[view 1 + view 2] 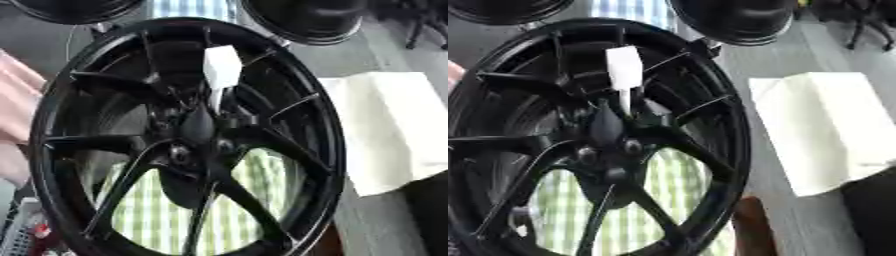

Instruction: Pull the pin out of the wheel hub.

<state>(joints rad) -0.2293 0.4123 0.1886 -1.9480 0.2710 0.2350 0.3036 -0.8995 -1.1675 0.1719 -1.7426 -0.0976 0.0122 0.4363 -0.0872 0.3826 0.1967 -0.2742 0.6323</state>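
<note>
Pin still seated, no hand on it yet

Near the middle of the worktop point(794, 227) we see the black wheel hub point(188, 137) filling most of both views, spokes fanning out from its centre. Rising from that centre is the pin point(624, 75), a white block on a thin pale stem, apparently seated just above the bolt holes. Neither hand shows in either view, so we cannot tell how they are set. We judge the pull not yet begun. Next we would bring a hand over the rim, close on the white block, and draw it along the stem's line. A white sheet point(389, 127) lies toward the worktop's right edge.
</note>
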